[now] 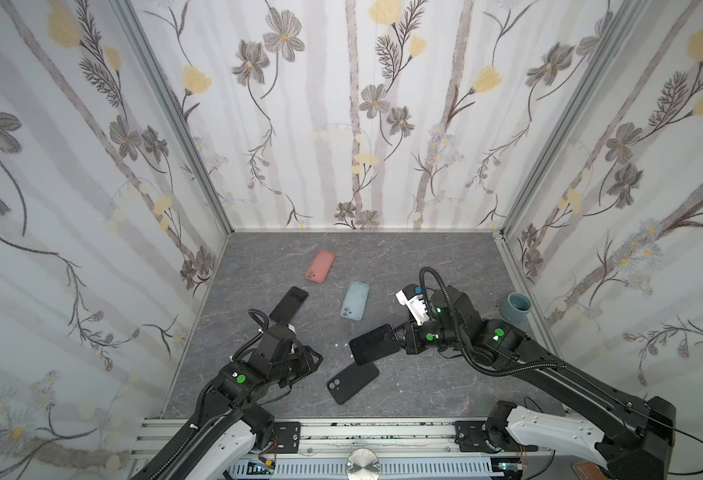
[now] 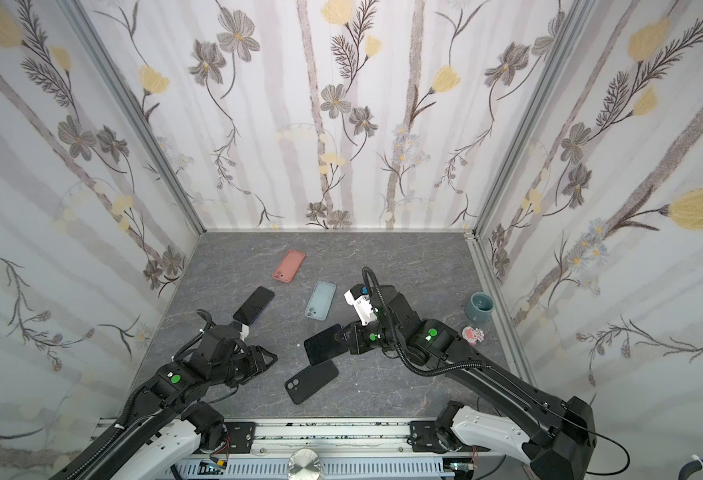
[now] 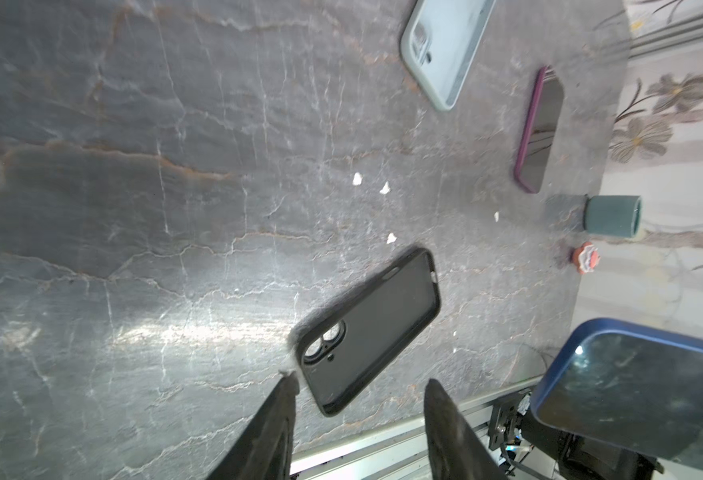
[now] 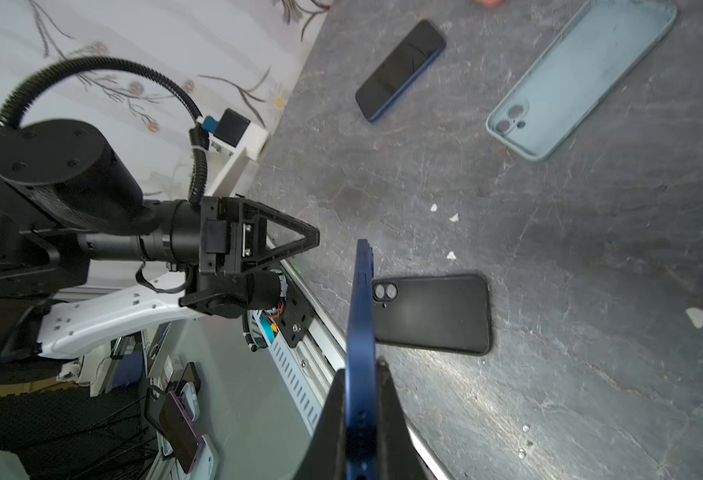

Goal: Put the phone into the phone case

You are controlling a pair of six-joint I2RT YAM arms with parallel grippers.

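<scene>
A dark-screened blue phone (image 1: 372,345) hangs screen up, well above the table, with my right gripper (image 1: 397,338) shut on its right end. In the right wrist view both fingers press the phone's blue edge (image 4: 360,316). Below and in front of it lies an empty black phone case (image 1: 352,382) (image 3: 370,328), open side up and camera hole to the left. My left gripper (image 1: 316,359) (image 3: 360,382) stands open just left of the case, its fingertips well above the level of the case and not touching it.
A second dark phone (image 1: 289,303), a blue-grey case (image 1: 355,300) and a pink case (image 1: 320,266) lie farther back. A teal cup (image 1: 516,306) and a small pink figure (image 2: 473,334) stand by the right wall. A purple-cased phone (image 3: 541,129) lies near the cup.
</scene>
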